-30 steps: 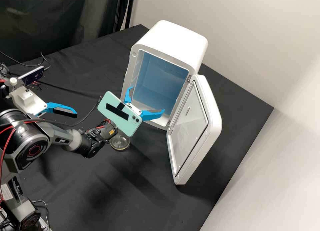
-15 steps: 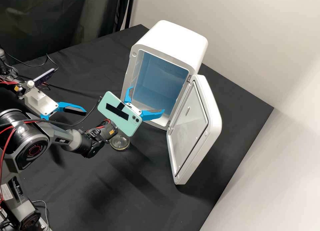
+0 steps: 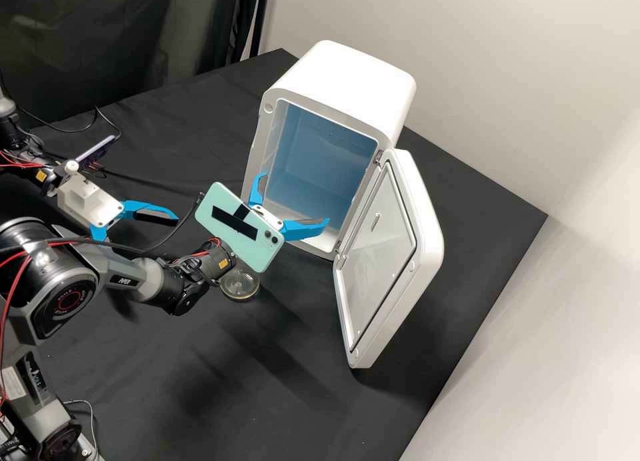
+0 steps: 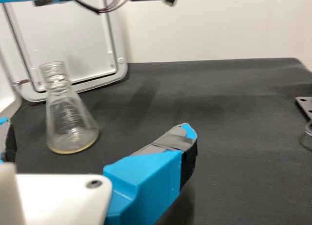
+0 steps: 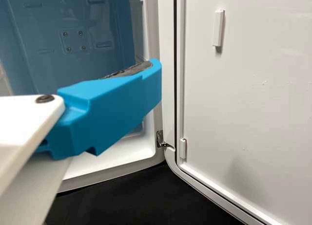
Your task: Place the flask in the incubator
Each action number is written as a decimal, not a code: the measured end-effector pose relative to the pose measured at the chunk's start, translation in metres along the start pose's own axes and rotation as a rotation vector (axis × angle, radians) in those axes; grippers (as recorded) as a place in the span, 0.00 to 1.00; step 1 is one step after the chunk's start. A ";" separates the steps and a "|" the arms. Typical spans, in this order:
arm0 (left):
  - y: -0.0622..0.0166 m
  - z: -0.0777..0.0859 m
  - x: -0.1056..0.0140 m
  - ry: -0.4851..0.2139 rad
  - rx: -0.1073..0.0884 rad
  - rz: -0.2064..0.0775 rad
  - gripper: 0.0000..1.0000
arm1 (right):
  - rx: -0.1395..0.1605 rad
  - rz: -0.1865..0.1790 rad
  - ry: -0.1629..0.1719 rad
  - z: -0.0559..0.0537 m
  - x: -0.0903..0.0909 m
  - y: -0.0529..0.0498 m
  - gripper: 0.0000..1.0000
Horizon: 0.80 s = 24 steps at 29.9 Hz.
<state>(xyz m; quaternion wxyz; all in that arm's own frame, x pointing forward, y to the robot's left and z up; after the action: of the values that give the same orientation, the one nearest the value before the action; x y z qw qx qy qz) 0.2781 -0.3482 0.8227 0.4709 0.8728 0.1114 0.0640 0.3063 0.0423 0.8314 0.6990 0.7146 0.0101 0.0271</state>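
Flask stands upright on the black bench, outside the incubator and free of any grip: clear glass, wide base, narrow neck. My left gripper hovers near it on the side away from the incubator, its blue fingers spread wide with nothing between them. In the high view the right arm's wrist, with a mint-green phone strapped to it, crosses just above the flask. Just beyond that, my right gripper hangs at the mouth of the incubator, fingers likewise apart and empty. The door is swung wide open to one side, and the blue inside looks bare from here.

What worries me is the crowding. If I bring the left gripper in for the flask, it has to work under the right arm, so a careless lift could knock the neck or my own fingers against that wrist or phone. The glass tapers and looks slick, so a pinch on the slope may squeeze it out or tip it, and a nudge from one finger before the other lands could topple it. The right gripper also sits in the opening, so I judge it must clear out before anything goes in, without clipping the door
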 end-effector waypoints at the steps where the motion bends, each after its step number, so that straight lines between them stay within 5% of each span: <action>1: 0.0000 -0.002 -0.001 0.006 -0.001 0.001 1.00 | 0.000 0.000 0.000 0.000 0.000 0.000 1.00; 12: -0.0020 -0.030 -0.006 0.094 -0.033 0.005 1.00 | 0.000 0.000 0.000 0.000 0.000 0.000 1.00; 24: -0.0049 -0.031 -0.012 0.078 -0.028 0.006 1.00 | 0.000 0.000 0.000 0.000 0.000 0.000 1.00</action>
<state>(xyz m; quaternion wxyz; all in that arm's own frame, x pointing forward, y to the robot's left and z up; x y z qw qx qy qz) 0.2594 -0.3240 0.8353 0.4782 0.8633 0.1261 0.1007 0.3063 0.0423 0.8314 0.6990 0.7146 0.0101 0.0271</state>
